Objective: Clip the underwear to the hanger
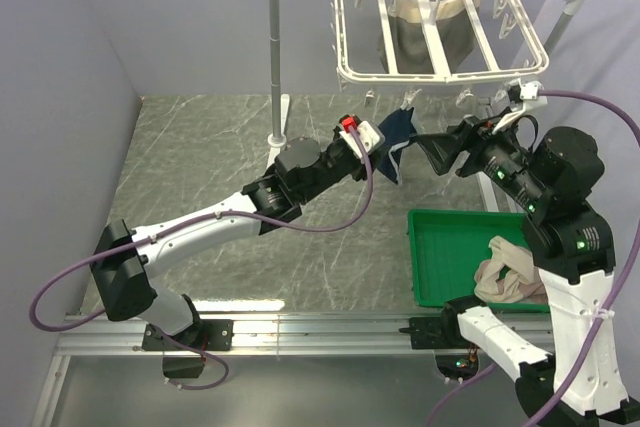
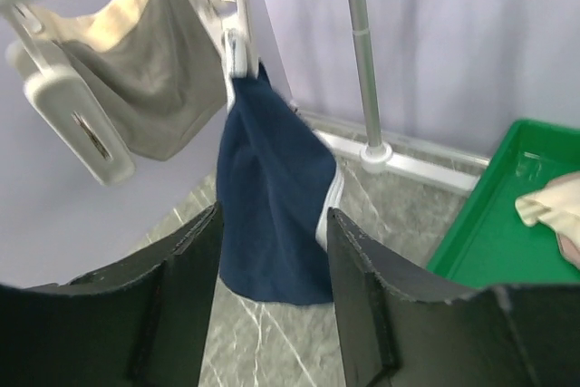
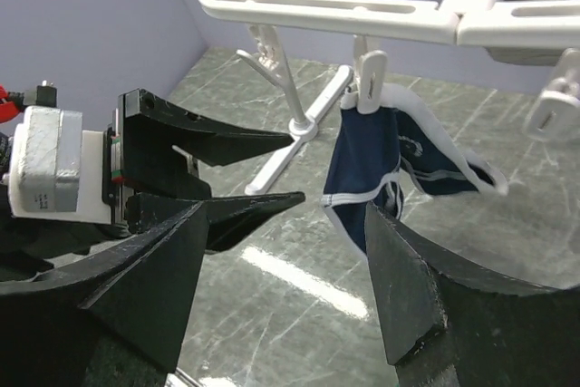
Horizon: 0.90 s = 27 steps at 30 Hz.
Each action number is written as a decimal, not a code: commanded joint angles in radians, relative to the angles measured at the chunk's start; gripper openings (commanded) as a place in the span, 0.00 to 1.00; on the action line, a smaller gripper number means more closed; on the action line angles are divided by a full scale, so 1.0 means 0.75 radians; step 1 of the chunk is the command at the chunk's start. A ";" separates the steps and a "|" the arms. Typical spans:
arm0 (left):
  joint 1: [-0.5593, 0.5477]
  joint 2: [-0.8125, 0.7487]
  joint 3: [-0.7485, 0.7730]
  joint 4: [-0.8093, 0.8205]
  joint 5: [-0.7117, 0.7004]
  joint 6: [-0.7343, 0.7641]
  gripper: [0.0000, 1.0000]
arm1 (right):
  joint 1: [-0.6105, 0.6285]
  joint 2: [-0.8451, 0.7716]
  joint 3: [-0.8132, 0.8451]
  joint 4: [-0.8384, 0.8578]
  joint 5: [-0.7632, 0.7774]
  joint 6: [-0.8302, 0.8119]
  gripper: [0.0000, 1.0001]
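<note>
The left fingers [image 1: 380, 152] are hanging spread apart and released, gripping nothing. In the right wrist view their tips are sitting just left of the underwear [image 3: 372, 160], with a gap showing between them. The right fingers [image 1: 422, 147] are gaping wide too, nothing in them, pointing at the cloth from the right side of the frame without touching it.

Between the two, the navy underwear is dangling from a single white clip [image 3: 370, 79], its white-piped edge drooping to the right. That clip is hanging off the near edge of the hanger [image 1: 440, 75], the white frame in the upper middle of the overhead view. An olive-grey garment [image 2: 154, 88] is hanging from the same frame farther back. The frame's hook is riding on the grey crossbar of the white pole stand [image 1: 274, 57], which is standing on the marbled table [image 1: 200, 167].

At lower right, a green tray [image 1: 450, 247] is lying on the table, and a beige cloth [image 1: 510, 272] is sitting in it beside the right arm.
</note>
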 commanded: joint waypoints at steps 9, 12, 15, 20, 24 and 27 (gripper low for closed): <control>-0.003 -0.187 -0.088 -0.165 0.017 -0.130 0.58 | -0.014 -0.116 -0.027 -0.084 0.116 -0.076 0.77; -0.003 -0.222 -0.102 -0.208 0.033 -0.175 0.61 | -0.017 -0.138 -0.021 -0.106 0.134 -0.078 0.76; -0.003 -0.295 -0.112 -0.300 0.088 -0.202 0.69 | -0.015 -0.159 -0.010 -0.131 0.147 -0.076 0.76; -0.003 -0.428 -0.145 -0.471 0.361 -0.139 0.86 | -0.015 -0.181 0.000 -0.172 0.165 -0.062 0.76; -0.005 -0.508 -0.137 -0.568 0.452 -0.153 0.88 | -0.021 -0.214 -0.004 -0.194 0.206 0.059 0.75; -0.005 -0.563 -0.139 -0.586 0.479 -0.098 0.87 | -0.082 -0.214 0.010 -0.198 0.175 0.106 0.74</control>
